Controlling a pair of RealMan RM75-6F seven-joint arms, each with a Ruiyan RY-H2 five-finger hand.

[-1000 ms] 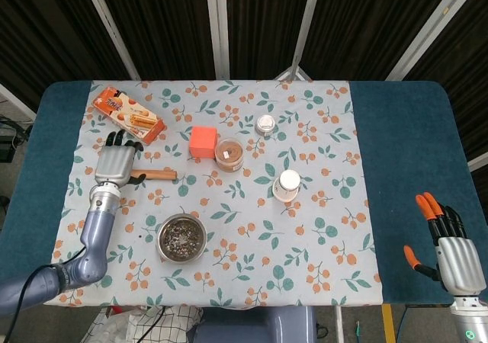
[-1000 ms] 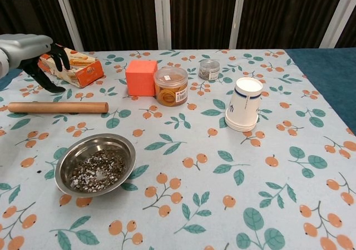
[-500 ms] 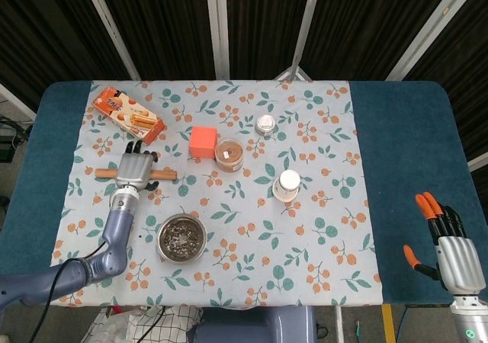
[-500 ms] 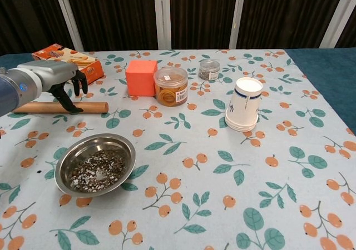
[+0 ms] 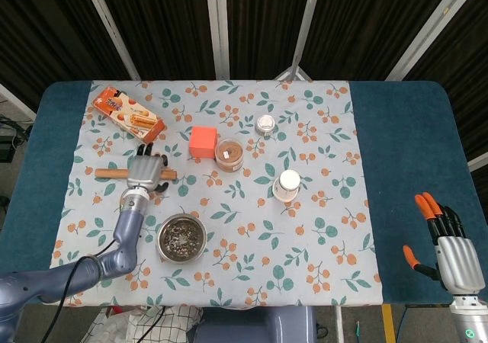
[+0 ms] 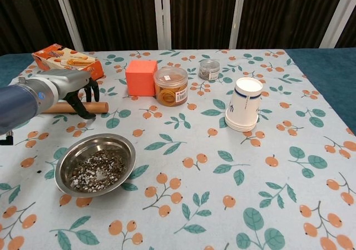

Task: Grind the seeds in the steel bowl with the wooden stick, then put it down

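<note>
One left hand (image 5: 145, 171) arches, fingers apart, over the wooden stick (image 6: 98, 106) lying flat on the bench (image 5: 396, 145) behind the steel bowl (image 6: 95, 164). A careless closure could roll it away. The right hand (image 5: 451, 251) idles, spread wide.

The left hand (image 5: 145, 172) lies over the middle of the wooden stick (image 5: 109, 173), so that stretch of the stick is covered in both views; whether the fingers (image 6: 92, 87) actually close round it cannot be told. In the chest view the left forearm runs off the left edge. The right hand (image 5: 450, 248), over the counter's (image 5: 404, 145) right end, shows only in the head view, its wrist cut off by the bottom edge. Print on the snack box (image 5: 128, 113) is too small to read.
</note>
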